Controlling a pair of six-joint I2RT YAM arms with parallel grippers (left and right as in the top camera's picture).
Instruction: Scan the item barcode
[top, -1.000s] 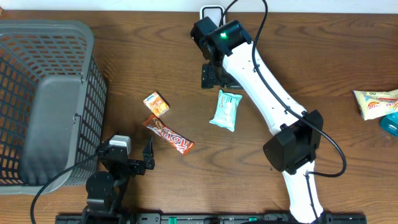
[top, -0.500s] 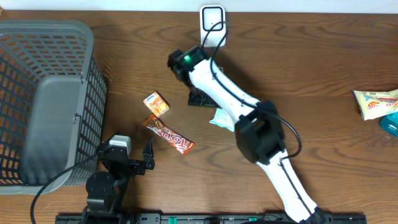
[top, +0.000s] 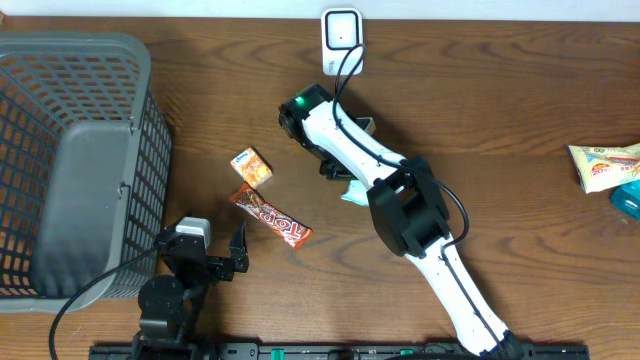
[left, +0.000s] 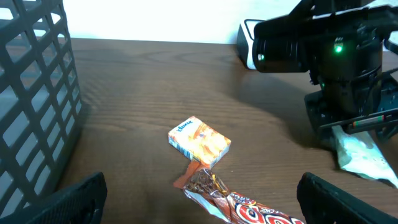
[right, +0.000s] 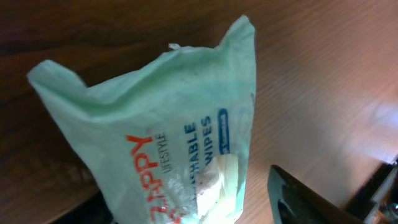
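Note:
A pale green wipes packet (right: 168, 143) lies on the wooden table. It fills the right wrist view and is mostly hidden under the arm in the overhead view, where one corner (top: 350, 192) shows. My right gripper (top: 340, 168) (right: 186, 208) is down over it with a finger on each side. The jaws are open, and a gap shows between the packet and the right finger (right: 311, 199). A white scanner (top: 341, 30) (left: 249, 46) stands at the table's back edge. My left gripper (top: 205, 255) (left: 205, 208) rests wide open near the front edge, holding nothing.
A small orange box (top: 252, 167) (left: 199, 141) and a brown chocolate bar (top: 272, 217) (left: 249, 208) lie left of the packet. A grey basket (top: 60, 150) stands at the far left. A snack packet (top: 603, 165) and a blue item (top: 628, 200) lie at the right edge.
My right arm swung left, then settled down over the wipes packet, and its jaws have narrowed around it. The left arm and the other items have not moved.

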